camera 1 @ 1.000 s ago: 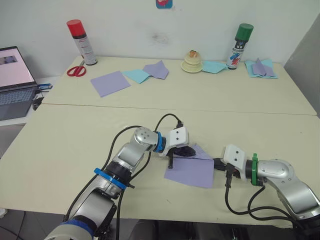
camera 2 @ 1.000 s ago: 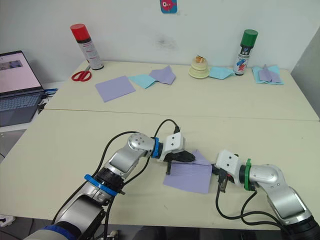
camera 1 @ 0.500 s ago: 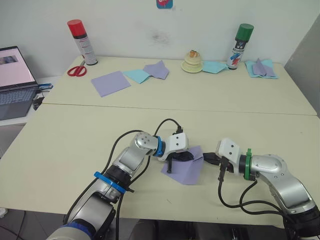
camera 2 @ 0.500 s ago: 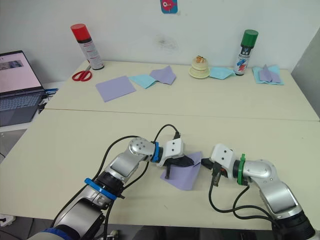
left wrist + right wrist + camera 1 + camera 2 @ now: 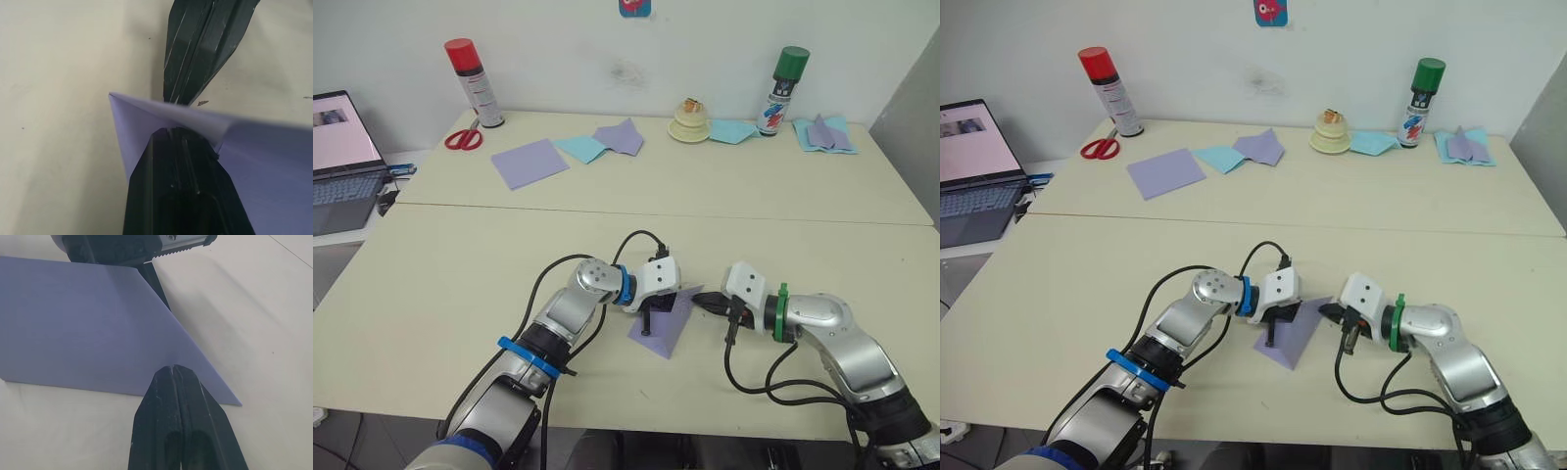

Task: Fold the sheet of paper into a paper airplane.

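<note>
Since a second ago right gripper has pushed left, folding the thin lavender paper sheet narrower | right fingers pressed together, pressing on its outer face | left gripper is shut inside the fold, both fingers on the lower layer | sheet on beige table, front centre

**Camera setup**

My two head views look forward and down over the table, wall at 12 o'clock, sharing nearly the same scene. Each wrist view sits very close along its own fingers; both share the sheet of paper.
</note>
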`<action>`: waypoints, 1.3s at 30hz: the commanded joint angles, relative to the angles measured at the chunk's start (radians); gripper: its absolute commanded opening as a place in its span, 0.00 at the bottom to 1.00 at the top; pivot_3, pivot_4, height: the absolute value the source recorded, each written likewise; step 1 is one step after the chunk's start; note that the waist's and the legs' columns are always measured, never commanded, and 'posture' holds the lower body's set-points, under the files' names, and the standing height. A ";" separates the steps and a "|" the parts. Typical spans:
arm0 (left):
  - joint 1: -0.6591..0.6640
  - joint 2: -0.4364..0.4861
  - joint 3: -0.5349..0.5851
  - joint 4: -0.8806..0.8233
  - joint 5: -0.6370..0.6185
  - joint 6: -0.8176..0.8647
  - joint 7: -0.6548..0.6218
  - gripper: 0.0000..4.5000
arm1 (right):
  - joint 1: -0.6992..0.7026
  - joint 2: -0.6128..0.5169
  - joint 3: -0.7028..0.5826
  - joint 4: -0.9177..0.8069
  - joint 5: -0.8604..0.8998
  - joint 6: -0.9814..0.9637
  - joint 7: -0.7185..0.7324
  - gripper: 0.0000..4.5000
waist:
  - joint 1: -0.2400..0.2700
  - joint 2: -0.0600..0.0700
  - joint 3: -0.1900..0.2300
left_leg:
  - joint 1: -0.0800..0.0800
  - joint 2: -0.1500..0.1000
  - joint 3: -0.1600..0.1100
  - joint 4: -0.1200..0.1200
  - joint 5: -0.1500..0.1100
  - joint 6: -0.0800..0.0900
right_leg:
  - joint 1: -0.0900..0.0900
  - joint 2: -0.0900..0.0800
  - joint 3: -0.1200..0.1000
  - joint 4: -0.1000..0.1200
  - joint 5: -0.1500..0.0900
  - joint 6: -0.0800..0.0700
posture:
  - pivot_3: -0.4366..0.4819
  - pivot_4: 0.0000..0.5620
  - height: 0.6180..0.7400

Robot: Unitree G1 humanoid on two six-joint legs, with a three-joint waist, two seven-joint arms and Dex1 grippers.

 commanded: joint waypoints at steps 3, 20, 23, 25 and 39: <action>0.010 0.004 0.032 -0.062 -0.011 0.038 0.030 0.00 | -0.053 0.015 0.019 0.040 -0.013 -0.058 0.011 0.00 | -0.001 0.000 0.000 | 0.000 0.000 0.000 0.000 0.000 0.000 | 0.000 0.000 0.000 0.000 0.000 0.000 | 0.48 0.27 0.81; 0.097 0.088 0.088 -0.212 -0.057 0.185 0.056 0.00 | -0.124 0.033 0.050 0.155 -0.043 -0.151 0.048 0.00 | -0.001 0.000 0.000 | 0.000 0.000 0.000 0.000 0.000 0.000 | 0.000 0.000 0.000 0.000 0.000 0.000 | 0.48 0.27 0.81; 0.111 0.105 0.091 -0.213 -0.065 0.196 0.056 0.00 | -0.127 0.043 0.059 0.157 -0.052 -0.162 0.045 0.00 | -0.001 0.000 0.000 | 0.000 0.000 0.000 0.000 0.000 0.000 | 0.000 0.000 0.000 0.000 0.000 0.000 | 0.48 0.27 0.81; 0.121 0.112 0.098 -0.220 -0.075 0.212 0.057 0.00 | -0.131 0.051 0.069 0.161 -0.057 -0.167 0.043 0.00 | -0.001 0.000 0.000 | 0.000 0.000 0.000 0.000 0.000 0.000 | 0.000 0.000 0.000 0.000 0.000 0.000 | 0.48 0.27 0.81; 0.223 0.257 0.195 -0.388 -0.171 0.340 0.039 0.00 | -0.138 0.085 0.139 0.224 -0.133 -0.223 0.043 0.00 | -0.002 0.001 -0.001 | 0.000 0.001 0.000 0.000 0.000 0.000 | -0.001 0.000 0.000 0.001 0.000 0.000 | 0.48 0.27 0.81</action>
